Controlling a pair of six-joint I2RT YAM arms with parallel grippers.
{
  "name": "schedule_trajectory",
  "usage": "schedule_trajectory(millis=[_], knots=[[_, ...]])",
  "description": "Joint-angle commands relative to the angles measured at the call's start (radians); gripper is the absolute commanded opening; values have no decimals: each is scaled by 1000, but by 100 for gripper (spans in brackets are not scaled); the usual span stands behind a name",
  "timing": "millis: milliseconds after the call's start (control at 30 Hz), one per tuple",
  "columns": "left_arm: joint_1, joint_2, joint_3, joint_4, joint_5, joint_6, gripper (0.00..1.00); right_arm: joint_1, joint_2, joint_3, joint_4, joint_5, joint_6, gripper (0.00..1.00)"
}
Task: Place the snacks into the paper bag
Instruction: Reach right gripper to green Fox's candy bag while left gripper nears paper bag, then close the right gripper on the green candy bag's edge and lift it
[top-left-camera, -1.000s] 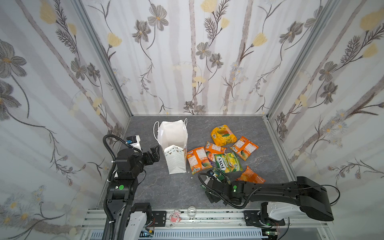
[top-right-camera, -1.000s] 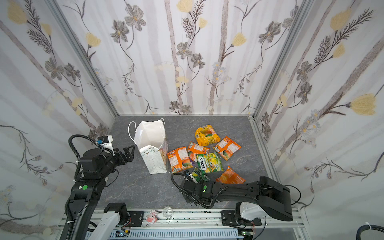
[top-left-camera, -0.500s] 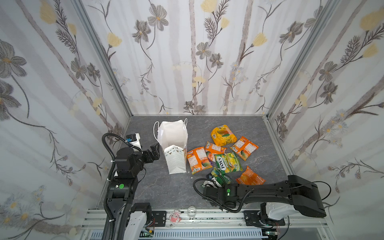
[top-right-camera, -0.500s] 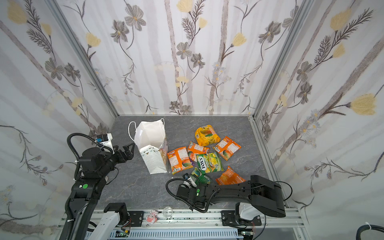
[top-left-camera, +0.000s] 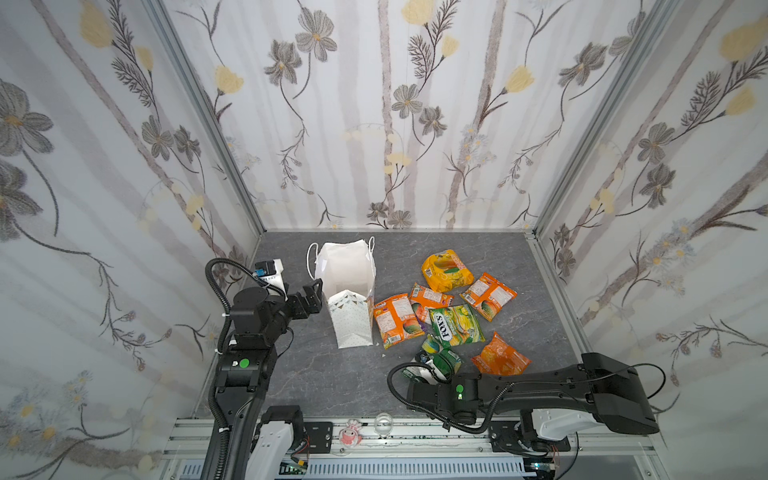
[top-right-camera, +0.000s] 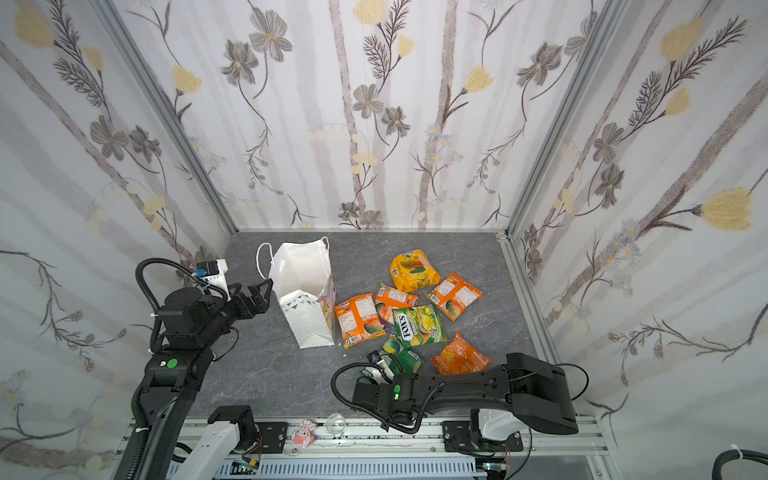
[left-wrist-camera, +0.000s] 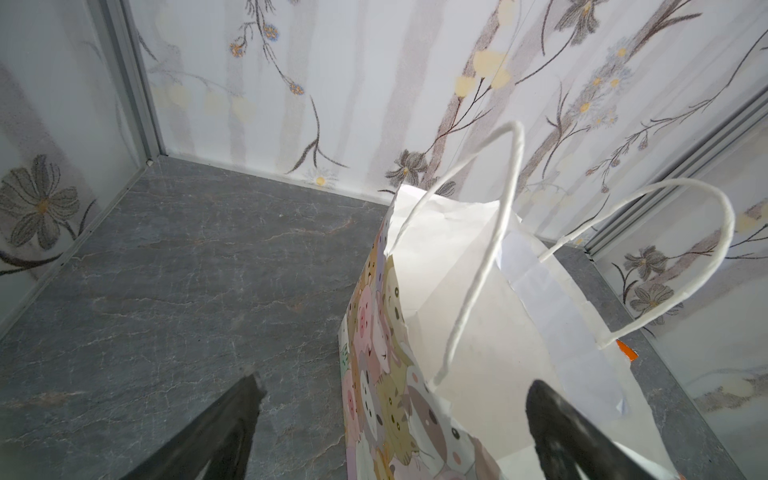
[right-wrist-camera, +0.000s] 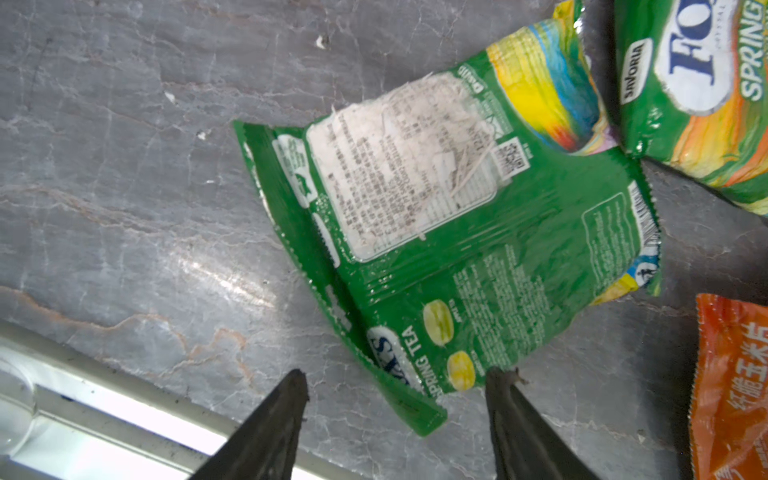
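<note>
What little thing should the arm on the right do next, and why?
Probably close the right pincer on the green packet. In the right wrist view the packet's near corner sits between the jaws, which stand apart, and the packet lies on the table, not yet gripped.

The face-up green packet (right-wrist-camera: 702, 104) reads "SAVORIA" and "SPRING", and "FOX'S" in both top views. The flipped green packet (right-wrist-camera: 457, 232) reads "SPRING TEA".

Paper bag (top-left-camera: 351, 328) upright left of the scattered snacks (top-left-camera: 455, 328), left hand (top-left-camera: 317, 296) just beside its left side
</note>
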Motion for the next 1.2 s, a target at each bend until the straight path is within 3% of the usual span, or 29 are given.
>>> schedule_trajectory(millis=[0, 267, 533, 967, 1167], knots=[[1, 1, -6, 54, -10, -1, 100, 8, 24, 7, -5, 27, 40, 68], [0, -16, -18, 5, -75, 0, 100, 9, 103, 27, 11, 46, 37, 59], [0, -17, -32, 48, 45, -39, 100, 9, 147, 33, 17, 60, 39, 46], [-2, 6, -56, 33, 88, -40, 100, 11, 142, 18, 51, 83, 67, 5], [-2, 28, -44, -1, 90, -24, 100, 12, 112, 21, 51, 110, 70, 0]])
